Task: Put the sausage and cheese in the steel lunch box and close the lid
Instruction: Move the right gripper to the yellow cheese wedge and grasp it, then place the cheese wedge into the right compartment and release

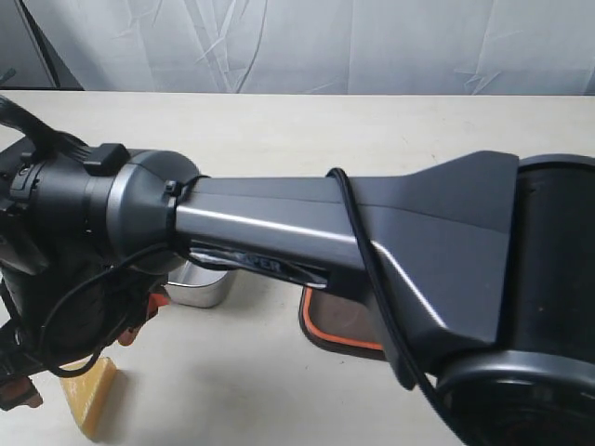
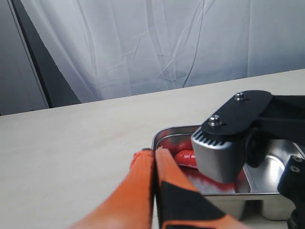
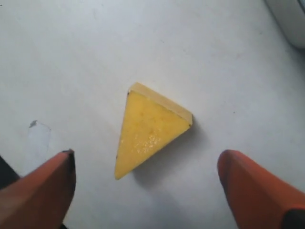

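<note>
The yellow cheese (image 3: 147,131) wedge lies flat on the table, and my right gripper (image 3: 147,160) hangs above it, open, with an orange finger on either side of the wedge's pointed end. The exterior view shows the cheese (image 1: 90,398) at the front left, below the right arm's wrist. The red sausage (image 2: 187,157) lies inside the steel lunch box (image 2: 164,131). My left gripper (image 2: 153,151) is shut on nothing, held high above the table, well short of the box. The dark lid (image 1: 333,327) with its orange seal lies on the table right of the lunch box (image 1: 200,290), mostly hidden by the arm.
My right arm (image 1: 372,232) stretches across the whole exterior view from right to left, over the box and lid. Its grey wrist housing (image 2: 224,148) hangs above the box. White curtain hangs behind the table.
</note>
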`<act>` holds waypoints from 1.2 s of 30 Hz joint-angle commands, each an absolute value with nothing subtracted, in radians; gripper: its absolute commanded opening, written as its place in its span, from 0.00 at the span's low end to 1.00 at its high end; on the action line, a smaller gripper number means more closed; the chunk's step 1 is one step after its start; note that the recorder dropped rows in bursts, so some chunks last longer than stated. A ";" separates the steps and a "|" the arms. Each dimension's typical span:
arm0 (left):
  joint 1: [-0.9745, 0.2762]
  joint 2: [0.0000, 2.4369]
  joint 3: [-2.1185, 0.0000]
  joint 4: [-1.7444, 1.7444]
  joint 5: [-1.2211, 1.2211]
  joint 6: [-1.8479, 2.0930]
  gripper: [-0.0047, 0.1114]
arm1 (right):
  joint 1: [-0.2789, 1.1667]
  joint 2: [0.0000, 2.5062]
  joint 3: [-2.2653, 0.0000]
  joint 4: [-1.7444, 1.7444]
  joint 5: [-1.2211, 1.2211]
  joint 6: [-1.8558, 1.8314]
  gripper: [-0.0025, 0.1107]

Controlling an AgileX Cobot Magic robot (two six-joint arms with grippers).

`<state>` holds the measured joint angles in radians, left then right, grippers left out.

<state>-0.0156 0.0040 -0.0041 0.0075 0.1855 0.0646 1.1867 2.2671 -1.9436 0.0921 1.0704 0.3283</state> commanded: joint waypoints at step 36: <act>-0.022 0.000 0.000 0.006 0.179 0.061 0.04 | 1.188 2.389 -1.939 0.115 0.973 0.535 0.59</act>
